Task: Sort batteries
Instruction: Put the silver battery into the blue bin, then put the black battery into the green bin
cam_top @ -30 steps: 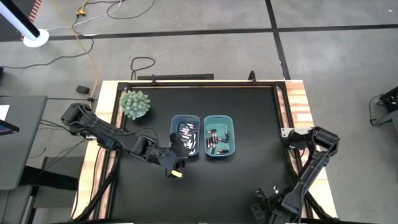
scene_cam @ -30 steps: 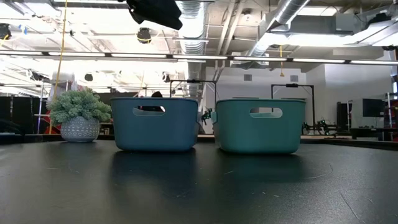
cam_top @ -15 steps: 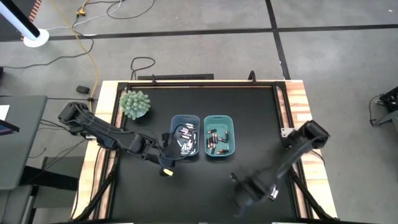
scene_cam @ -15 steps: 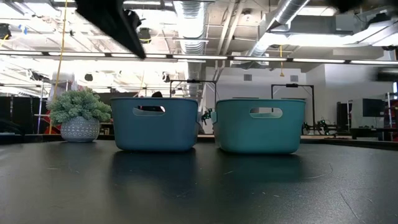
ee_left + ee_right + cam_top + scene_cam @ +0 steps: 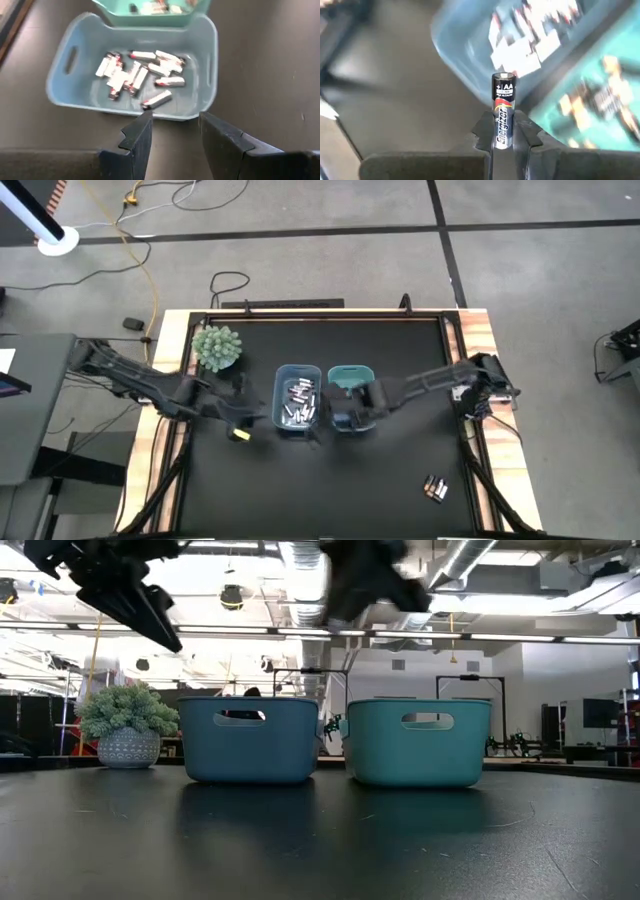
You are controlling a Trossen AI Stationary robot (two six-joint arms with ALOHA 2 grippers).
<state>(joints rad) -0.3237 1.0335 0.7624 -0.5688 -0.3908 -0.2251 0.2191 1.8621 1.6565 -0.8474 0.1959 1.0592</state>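
Observation:
My right gripper [image 5: 504, 131] is shut on one dark-and-silver AA battery [image 5: 502, 102]. It hangs above the near left part of the teal bin [image 5: 352, 376], next to the blue bin [image 5: 298, 398]. In the low view this gripper [image 5: 365, 580] is a blur above the bins. Several silvery-white batteries [image 5: 137, 75] lie on the blue bin's floor, and dark ones [image 5: 600, 100] lie in the teal bin. My left gripper [image 5: 172, 130] is open with nothing between its fingers. It hovers over the table left of the blue bin [image 5: 135, 65] and points at it; from above it [image 5: 240, 430] shows there. My right gripper pinches the battery's lower half [image 5: 503, 134] between its two fingers. The battery lies along the fingers, and its capped end [image 5: 503, 77] sticks out past the fingertips. The fingers slant down from the table's right side. The battery is lifted clear of bins and table.
A few loose batteries [image 5: 435, 488] lie on the black table near its near right corner. A small potted plant [image 5: 217, 347] stands at the far left. Bare table lies in front of both bins.
My right gripper has swung up from the near right corner toward the bins, carrying the battery, and has turned on the way. My left gripper has drawn back from the blue bin toward the table's left edge, still open.

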